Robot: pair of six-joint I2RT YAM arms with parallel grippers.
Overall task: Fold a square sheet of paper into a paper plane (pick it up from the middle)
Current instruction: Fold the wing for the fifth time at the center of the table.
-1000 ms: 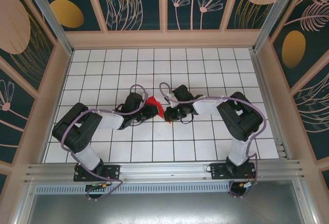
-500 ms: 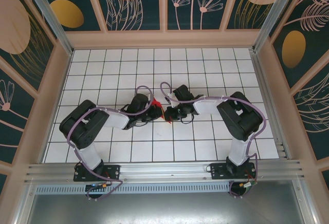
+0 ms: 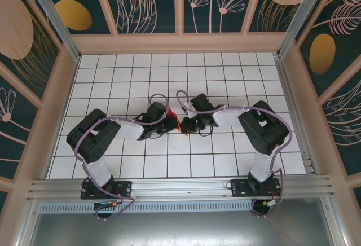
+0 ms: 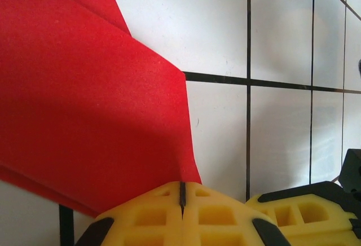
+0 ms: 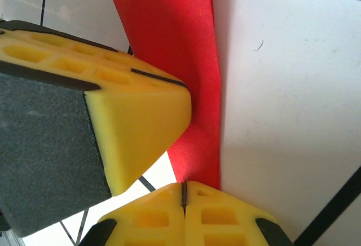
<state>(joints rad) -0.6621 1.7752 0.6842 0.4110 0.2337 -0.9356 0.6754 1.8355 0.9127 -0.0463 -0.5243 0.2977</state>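
- The left pincer (image 3: 172, 123) and the right pincer (image 3: 184, 125) meet nose to nose near the middle of the white gridded worktop (image 3: 225, 71); both arms reach inward from their bases at the near edge
- The red sheet of paper (image 3: 178, 123) sits between the two pincers; from above only a thin sliver of red shows in the gap, the rest hidden under the black wrists
- In the left wrist view the left pincer's yellow fingers (image 4: 152, 218) are clenched, meeting in a thin dark seam; a lower corner of the paper (image 4: 84, 99) runs down into that seam, so this pincer grasps the sheet
- There the paper spreads up and to the left over the tiles; a second layer overlaps along a slanting edge near the top, so it is folded and not flat
- A yellow finger of the right pincer (image 4: 299, 212) lies just beside, at the lower right of that view
- In the right wrist view the right pincer's fingers (image 5: 225, 218) are likewise pressed together, with a narrow strip of the paper (image 5: 169, 37) going down into their seam; this pincer grasps the sheet too
- One finger of the left pincer (image 5: 141, 105), yellow with a grey pad, presses against the left side of that strip
- Purple cables (image 3: 163, 96) loop over both wrists
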